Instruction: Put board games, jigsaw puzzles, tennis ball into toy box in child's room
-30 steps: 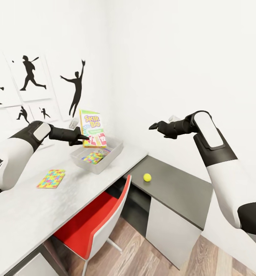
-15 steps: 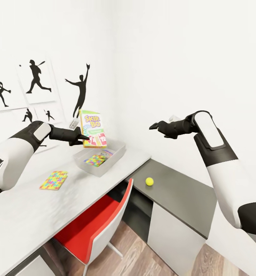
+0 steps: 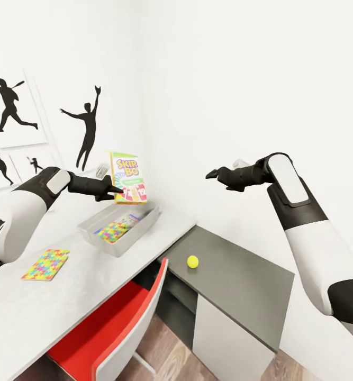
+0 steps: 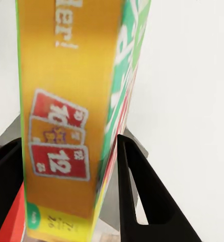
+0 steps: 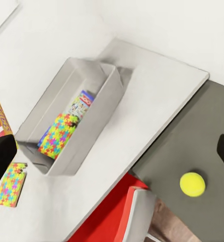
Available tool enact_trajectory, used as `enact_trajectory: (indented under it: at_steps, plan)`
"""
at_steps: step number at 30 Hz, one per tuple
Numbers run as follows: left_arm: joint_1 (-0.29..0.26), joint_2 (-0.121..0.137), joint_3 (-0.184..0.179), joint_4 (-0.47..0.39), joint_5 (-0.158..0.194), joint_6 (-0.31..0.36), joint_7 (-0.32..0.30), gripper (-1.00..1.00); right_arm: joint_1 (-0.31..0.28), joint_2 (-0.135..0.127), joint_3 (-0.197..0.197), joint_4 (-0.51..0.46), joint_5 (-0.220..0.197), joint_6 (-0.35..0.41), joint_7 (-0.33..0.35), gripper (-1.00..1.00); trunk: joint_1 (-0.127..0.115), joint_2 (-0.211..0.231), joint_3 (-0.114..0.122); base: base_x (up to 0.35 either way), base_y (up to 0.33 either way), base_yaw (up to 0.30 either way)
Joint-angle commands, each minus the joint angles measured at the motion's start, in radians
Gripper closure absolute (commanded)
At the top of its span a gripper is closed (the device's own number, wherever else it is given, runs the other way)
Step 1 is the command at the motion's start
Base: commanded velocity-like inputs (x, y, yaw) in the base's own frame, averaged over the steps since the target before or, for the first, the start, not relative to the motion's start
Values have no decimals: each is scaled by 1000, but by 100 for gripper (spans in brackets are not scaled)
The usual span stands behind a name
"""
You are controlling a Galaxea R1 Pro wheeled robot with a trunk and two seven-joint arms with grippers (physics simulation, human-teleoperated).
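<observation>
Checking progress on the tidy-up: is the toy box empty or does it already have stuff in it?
Not empty. The toy box holds a jigsaw puzzle and a printed game box.

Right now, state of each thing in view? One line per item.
Skip-Bo box: upright, clamped in left gripper, held above the table.
Toy box: on the light desk top, holds a jigsaw puzzle and a printed box.
Second jigsaw puzzle: flat on the desk, outside the toy box.
Tennis ball: resting on the dark lower desk section.
Right gripper: holds nothing, raised; jaws unclear.
Red chair: tucked under the desk.
</observation>
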Motion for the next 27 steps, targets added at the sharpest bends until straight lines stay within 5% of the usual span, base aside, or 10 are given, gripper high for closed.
enact_trajectory:
  at_steps: [1,27]
  plan:
    - [-1,1,-3,0,8,4,-5,100,-1,-1,3,-1,-10,0,-10,-100,1,-2,-2,152,-5,85]
    - [-1,-1,-3,0,8,4,-5,100,-1,-3,4,-1,-10,0,-10,-100,1,-2,-1,192,-2,118]
